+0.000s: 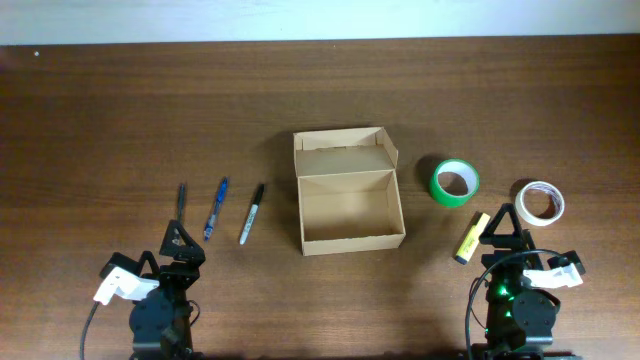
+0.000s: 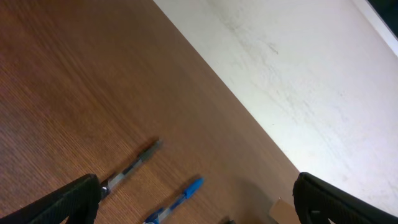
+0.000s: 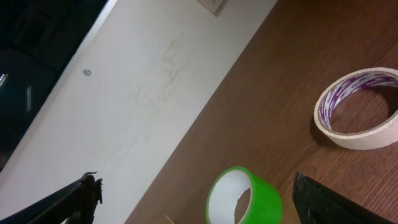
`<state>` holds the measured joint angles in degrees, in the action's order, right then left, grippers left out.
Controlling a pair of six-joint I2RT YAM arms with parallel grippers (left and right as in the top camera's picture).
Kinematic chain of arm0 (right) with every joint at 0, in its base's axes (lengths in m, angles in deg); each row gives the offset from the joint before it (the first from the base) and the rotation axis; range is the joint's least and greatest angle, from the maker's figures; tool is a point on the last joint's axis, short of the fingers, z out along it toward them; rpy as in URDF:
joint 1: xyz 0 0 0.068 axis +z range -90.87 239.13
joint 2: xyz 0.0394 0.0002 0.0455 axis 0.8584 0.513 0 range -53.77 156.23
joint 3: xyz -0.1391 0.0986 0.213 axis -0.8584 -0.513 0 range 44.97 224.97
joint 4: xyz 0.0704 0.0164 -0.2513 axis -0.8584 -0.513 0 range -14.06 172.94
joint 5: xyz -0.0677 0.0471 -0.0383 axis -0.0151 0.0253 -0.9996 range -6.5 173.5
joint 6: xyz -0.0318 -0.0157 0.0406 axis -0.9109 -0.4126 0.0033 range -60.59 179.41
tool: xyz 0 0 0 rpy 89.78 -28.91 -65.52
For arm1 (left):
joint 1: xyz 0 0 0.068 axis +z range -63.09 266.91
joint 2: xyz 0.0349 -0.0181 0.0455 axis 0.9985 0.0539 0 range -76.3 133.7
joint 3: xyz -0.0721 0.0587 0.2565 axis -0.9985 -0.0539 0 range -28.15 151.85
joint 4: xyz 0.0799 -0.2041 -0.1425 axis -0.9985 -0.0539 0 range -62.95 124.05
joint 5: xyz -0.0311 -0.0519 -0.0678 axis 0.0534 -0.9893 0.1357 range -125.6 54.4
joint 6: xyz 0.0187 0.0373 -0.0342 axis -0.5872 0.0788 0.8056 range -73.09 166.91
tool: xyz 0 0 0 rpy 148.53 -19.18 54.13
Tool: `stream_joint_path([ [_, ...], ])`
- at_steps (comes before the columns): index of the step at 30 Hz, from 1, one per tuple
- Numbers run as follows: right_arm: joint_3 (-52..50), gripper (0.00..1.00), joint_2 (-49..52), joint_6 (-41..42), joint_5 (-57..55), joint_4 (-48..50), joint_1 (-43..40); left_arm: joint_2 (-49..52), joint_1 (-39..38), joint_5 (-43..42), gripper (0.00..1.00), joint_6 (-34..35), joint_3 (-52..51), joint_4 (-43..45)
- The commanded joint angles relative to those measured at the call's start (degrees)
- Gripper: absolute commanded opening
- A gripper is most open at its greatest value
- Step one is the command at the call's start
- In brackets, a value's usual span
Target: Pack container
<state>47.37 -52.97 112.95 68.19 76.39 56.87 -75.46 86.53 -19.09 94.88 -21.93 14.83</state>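
Note:
The container, a tan cardboard box with its flap lid folded back, stands open and empty at the table's middle. Left of it lie a black marker, a blue pen and a dark grey pen. The left wrist view shows the blue pen and the grey pen. Right of the box are a green tape roll, a white tape roll and a yellow highlighter. My left gripper and right gripper are open and empty near the front edge.
The right wrist view shows the green tape roll and the white tape roll. A white wall runs behind the table's far edge.

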Motion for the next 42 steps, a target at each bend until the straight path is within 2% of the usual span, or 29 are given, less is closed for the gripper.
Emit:
stream_joint_path([
  [1, -0.7, 0.99, -0.6, -0.7, 0.1, 0.2, -0.3, -0.5, 0.3, 0.4, 0.99, -0.9, -0.3, 0.2],
  [23, -0.7, 0.99, -0.6, -0.8, 0.1, 0.2, -0.3, -0.5, 0.3, 0.4, 0.99, -0.9, -0.3, 0.1],
  [25, -0.7, 0.99, -0.5, -2.6, -0.8, 0.2, -0.4, -0.5, 0.3, 0.4, 0.99, -0.9, -0.3, 0.1],
  [27, -0.7, 0.99, -0.3, -7.6, -1.4, 0.2, -0.4, -0.5, 0.3, 0.4, 0.99, -0.9, -0.3, 0.1],
  [30, -0.7, 0.99, 0.2, -26.4, 1.2, 0.0, -0.4, -0.5, 0.3, 0.4, 0.99, -0.9, -0.3, 0.1],
  [33, -0.7, 0.99, 0.6, -37.6, 3.3, -0.1, -0.4, -0.5, 0.3, 0.4, 0.99, -0.9, -0.3, 0.1],
  [36, -0.7, 0.99, 0.8, -43.8, 3.1, -0.1, -0.4, -0.5, 0.3, 0.4, 0.99, -0.9, -0.3, 0.1],
  [42, -0.7, 0.99, 3.5, -44.1, 2.9, -0.1, -0.4, -0.5, 0.3, 0.4, 0.99, -0.9, -0.3, 0.2],
])
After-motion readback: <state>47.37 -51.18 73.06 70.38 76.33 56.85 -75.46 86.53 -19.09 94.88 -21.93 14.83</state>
